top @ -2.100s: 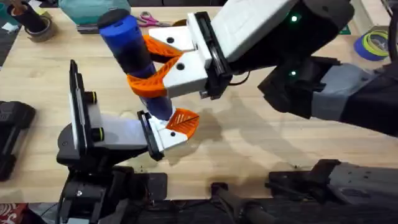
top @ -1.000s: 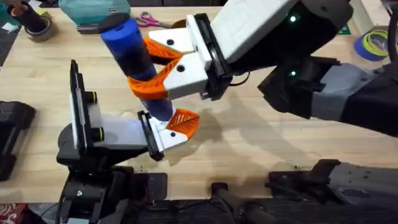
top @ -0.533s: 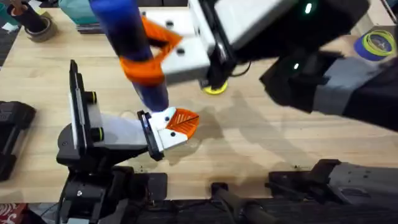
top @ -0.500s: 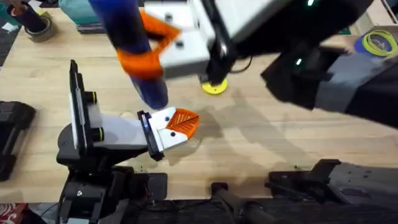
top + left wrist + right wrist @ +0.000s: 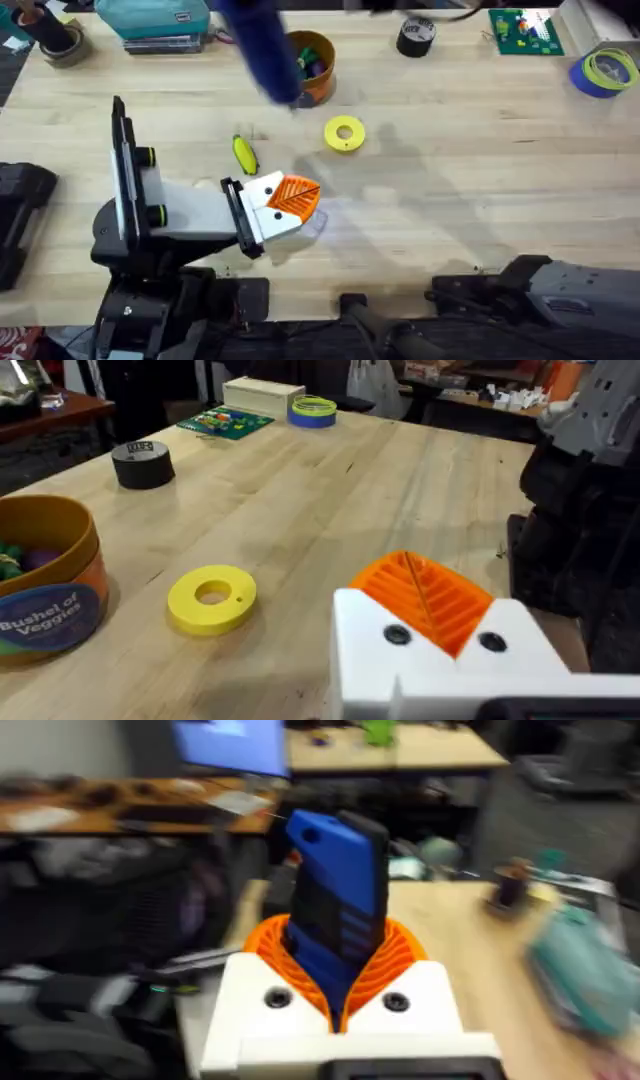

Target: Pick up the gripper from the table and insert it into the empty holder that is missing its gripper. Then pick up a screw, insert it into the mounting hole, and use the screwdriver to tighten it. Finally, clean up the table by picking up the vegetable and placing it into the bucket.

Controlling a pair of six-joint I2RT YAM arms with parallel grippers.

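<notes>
My right gripper (image 5: 340, 982) clamps the blue screwdriver (image 5: 337, 905) upright between its orange pads. The screwdriver (image 5: 262, 45) hangs blurred over the bucket (image 5: 312, 62), well away from my left gripper (image 5: 290, 200), which is shut and empty.

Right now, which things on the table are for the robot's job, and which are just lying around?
For the job: screwdriver, vegetable, bucket, holder.

Just lying around: yellow tape ring, black tape roll, blue tape roll, teal case, green circuit board.

Vegetable (image 5: 244, 154) left of tape ring (image 5: 344, 133)
</notes>
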